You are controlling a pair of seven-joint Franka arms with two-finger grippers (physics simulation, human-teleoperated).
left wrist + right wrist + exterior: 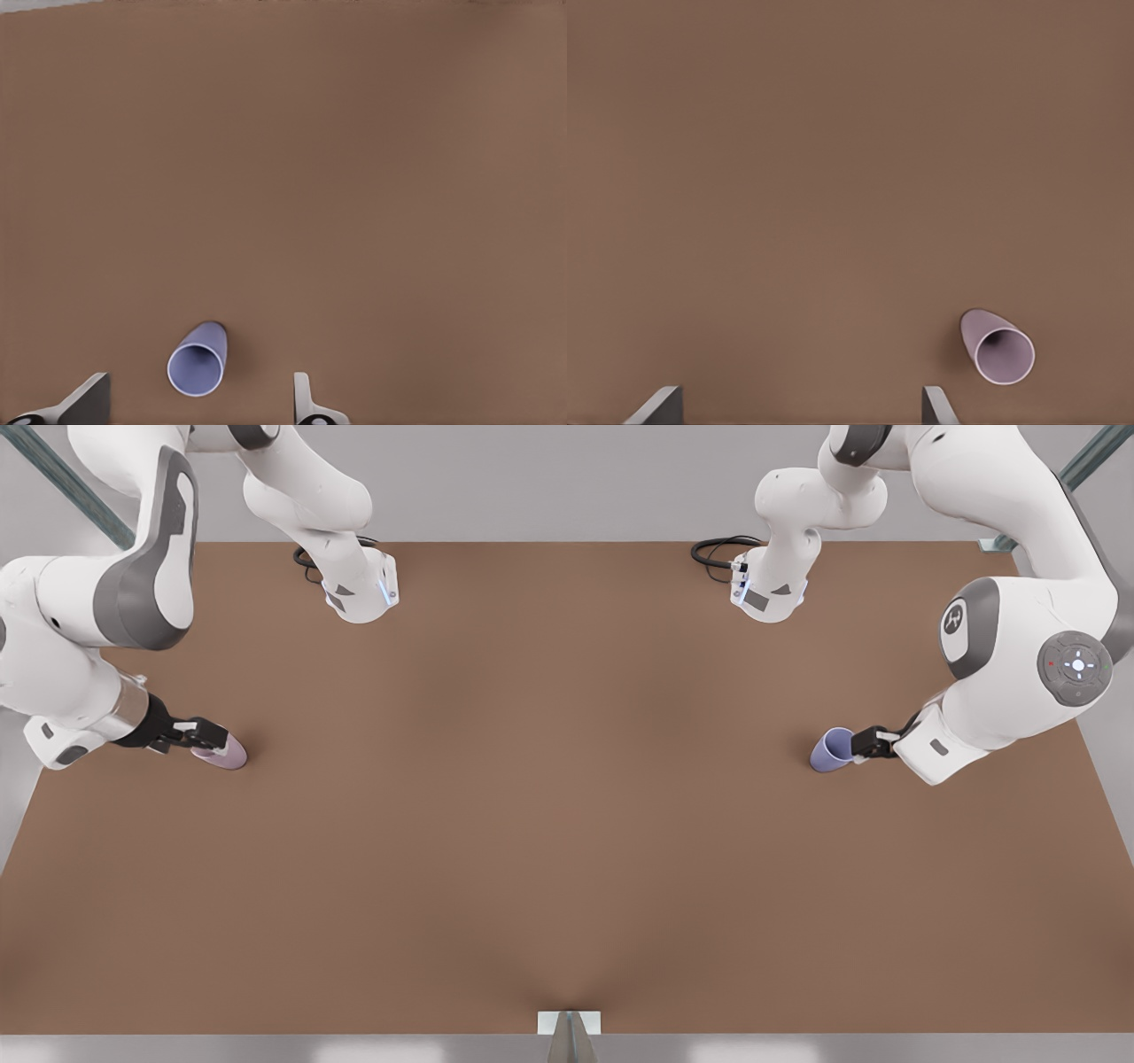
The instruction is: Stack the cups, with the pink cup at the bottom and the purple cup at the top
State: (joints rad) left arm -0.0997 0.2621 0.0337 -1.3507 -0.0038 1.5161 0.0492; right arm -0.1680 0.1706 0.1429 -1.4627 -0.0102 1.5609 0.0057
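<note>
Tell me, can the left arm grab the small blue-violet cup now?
Probably yes. The open left gripper sits right beside the small blue-violet tapered cup, with nothing on the brown table between them.

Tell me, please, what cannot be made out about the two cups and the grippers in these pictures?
1. Front view: the right gripper covers much of the pale mauve-pink tapered cup, hiding its rim.
2. Front view: whether the left gripper touches the blue-violet tapered cup is unclear, because they overlap.
3. Wrist views: the left gripper's open fingers and the right gripper's open fingers are cut off by the picture's edge.
</note>
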